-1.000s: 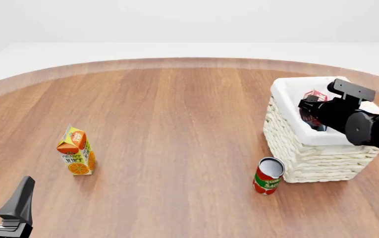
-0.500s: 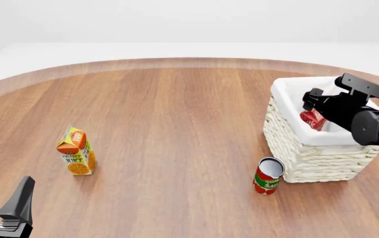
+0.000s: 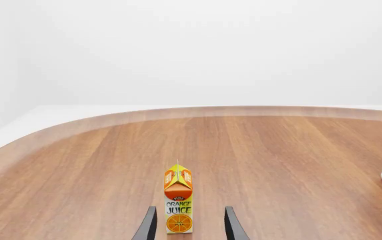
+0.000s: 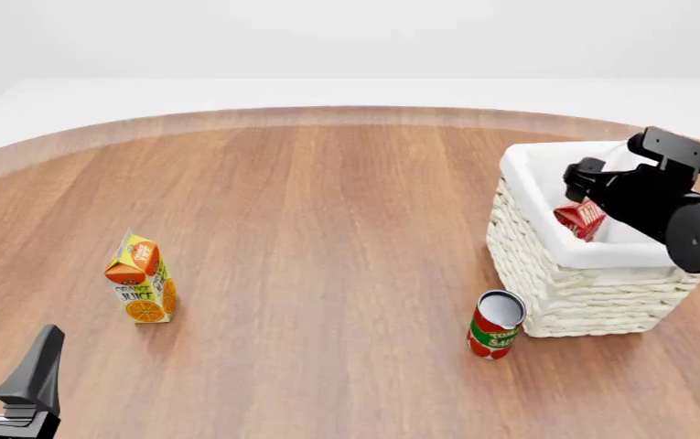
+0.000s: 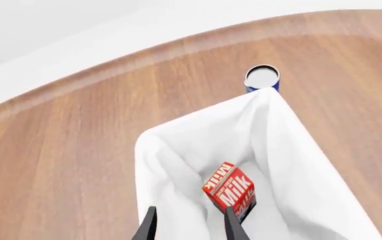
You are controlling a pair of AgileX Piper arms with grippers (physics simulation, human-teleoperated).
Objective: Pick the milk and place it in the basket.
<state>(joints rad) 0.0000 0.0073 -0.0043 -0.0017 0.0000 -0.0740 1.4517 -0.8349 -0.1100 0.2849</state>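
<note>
The milk [image 4: 580, 218] is a small red carton lying tilted inside the basket [image 4: 569, 293], a cream wicker one with a white liner at the table's right. In the right wrist view the milk [image 5: 229, 191] rests on the basket's liner [image 5: 171, 160], its white lettering facing up. My right gripper [image 4: 583, 183] hovers over the basket's opening; it [image 5: 189, 227] is open, empty, and apart from the carton. My left gripper [image 4: 8, 375] stands open and empty at the near left edge of the table, also seen as a gripper [image 3: 189, 227] with its fingers apart.
An orange juice carton [image 4: 142, 279] stands upright on the left of the table, well ahead of my left gripper; the carton [image 3: 178, 202] is in line with the fingers. A red can [image 4: 495, 325] stands just in front of the basket's near left corner.
The right gripper has let go of the milk, which now lies in the basket. The gripper has risen and drawn back slightly to the right. The left arm has not moved.
</note>
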